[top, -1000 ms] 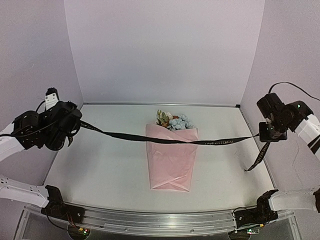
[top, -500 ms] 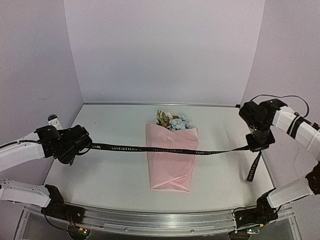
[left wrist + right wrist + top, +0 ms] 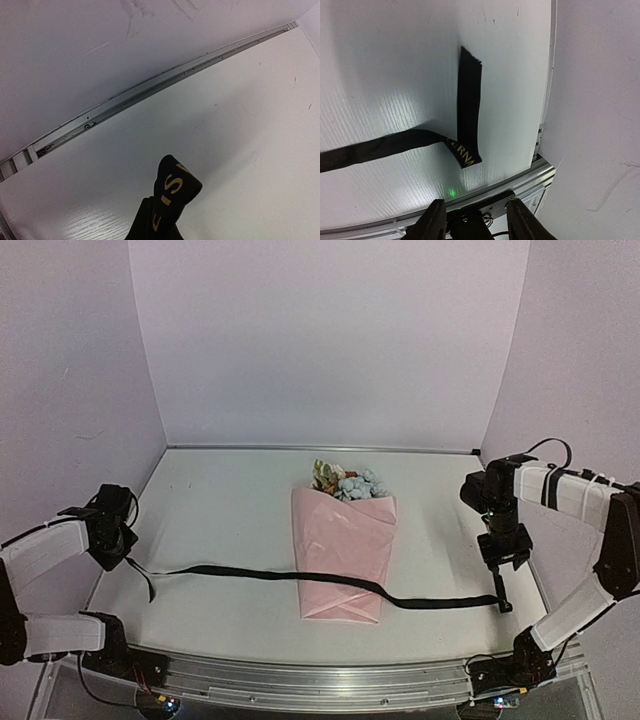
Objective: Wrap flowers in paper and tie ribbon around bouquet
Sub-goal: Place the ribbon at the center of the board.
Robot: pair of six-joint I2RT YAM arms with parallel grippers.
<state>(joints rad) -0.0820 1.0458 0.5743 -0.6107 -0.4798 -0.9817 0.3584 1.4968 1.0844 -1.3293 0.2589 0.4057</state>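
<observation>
White table (image 3: pixel 220 530): left tool (image 3: pixel 124 556) clamped on ribbon (image 3: pixel 250 573); right tool (image 3: pixel 476 202) apart, off ribbon.

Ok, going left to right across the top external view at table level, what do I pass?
left gripper → bouquet → right gripper. The ribbon runs across nearly the whole stretch, over the bouquet's lower part, so it has no single place in the order.
</observation>
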